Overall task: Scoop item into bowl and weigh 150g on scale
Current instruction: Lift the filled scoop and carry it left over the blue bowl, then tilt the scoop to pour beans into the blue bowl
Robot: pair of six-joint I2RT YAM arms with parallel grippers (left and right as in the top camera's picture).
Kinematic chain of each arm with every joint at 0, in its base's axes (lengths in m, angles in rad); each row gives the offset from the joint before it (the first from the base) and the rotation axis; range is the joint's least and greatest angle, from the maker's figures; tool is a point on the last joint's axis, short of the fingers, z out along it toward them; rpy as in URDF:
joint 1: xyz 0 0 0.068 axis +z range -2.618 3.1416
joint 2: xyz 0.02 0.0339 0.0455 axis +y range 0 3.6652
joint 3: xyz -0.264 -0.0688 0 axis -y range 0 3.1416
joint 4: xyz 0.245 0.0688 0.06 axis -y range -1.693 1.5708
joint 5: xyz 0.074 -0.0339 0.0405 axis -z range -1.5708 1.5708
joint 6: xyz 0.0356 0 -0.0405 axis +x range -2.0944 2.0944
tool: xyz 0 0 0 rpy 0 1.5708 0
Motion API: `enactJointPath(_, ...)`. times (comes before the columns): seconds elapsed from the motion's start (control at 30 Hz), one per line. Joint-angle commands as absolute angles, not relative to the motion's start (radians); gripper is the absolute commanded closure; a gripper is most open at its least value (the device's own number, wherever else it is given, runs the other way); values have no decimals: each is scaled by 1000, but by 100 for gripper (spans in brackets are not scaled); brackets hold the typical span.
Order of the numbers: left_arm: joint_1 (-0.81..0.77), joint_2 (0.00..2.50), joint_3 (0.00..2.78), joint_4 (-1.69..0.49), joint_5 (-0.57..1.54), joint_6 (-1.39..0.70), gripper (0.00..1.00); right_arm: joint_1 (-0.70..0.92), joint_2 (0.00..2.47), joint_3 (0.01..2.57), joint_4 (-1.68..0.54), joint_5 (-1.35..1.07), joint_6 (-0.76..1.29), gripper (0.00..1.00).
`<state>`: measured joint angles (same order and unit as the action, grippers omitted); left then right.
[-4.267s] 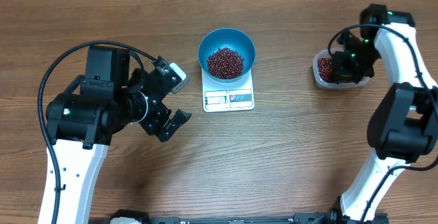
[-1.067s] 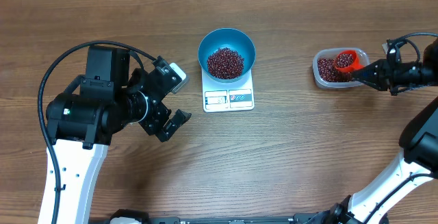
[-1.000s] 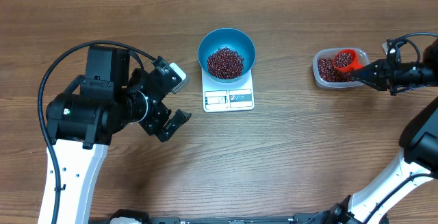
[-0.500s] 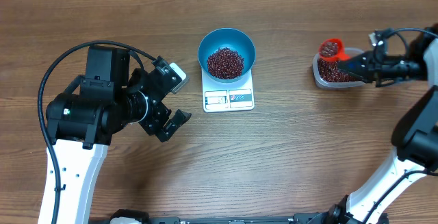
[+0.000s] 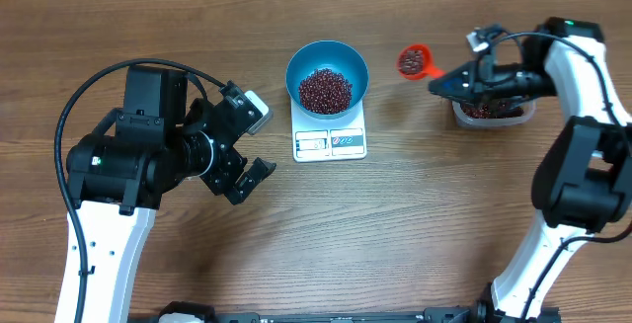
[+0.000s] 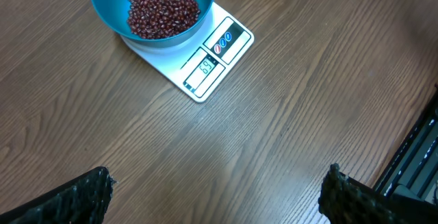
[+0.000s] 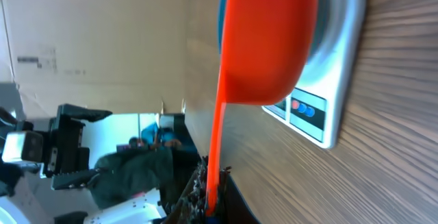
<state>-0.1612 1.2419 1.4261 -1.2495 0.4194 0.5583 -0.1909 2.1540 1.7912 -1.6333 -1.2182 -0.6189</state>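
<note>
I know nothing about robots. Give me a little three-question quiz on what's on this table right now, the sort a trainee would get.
1. True or false: the blue bowl of beans stands on the white scale.
2. Where is the orange scoop? A) buried in the clear tub; B) held between the tub and the bowl, loaded with beans; C) lying on the scale.
3. Which one grips the scoop's handle: the left gripper or the right gripper?
Key: 1 true; 2 B; 3 right gripper.
</note>
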Motion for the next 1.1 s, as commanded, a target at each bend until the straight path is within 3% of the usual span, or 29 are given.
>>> enactJointPath(0.0, -157, 1243, 1440, -1250, 434, 580, 0, -132, 2163, 1788, -1601, -1271, -588, 96)
enactJointPath(0.5, -157, 1243, 1440, -1250, 434, 580, 0, 118, 2163, 1800, -1255, -1171, -276, 96)
enactJointPath(1.07, -157, 1243, 1440, -1250, 435, 580, 0, 286, 2162, 2006, -1257, -502, -231, 96)
